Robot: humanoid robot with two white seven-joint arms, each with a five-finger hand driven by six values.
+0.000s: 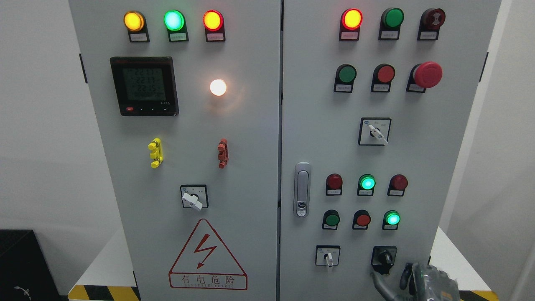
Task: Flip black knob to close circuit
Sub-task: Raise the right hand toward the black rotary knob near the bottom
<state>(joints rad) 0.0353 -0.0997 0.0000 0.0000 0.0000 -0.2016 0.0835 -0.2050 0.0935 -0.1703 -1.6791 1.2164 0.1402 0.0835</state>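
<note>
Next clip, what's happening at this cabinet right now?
A humanoid robot faces a grey electrical cabinet. Its right hand comes up at the lower right, one finger reaching to just below the black knob on the right door; a grip on the knob isn't visible yet. Several indicator lamps are lit, and the meter display is on. The left hand is out of view.

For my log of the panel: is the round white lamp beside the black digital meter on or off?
On. The round white lamp glows brightly and casts a warm halo on the grey cabinet door around it.
</note>
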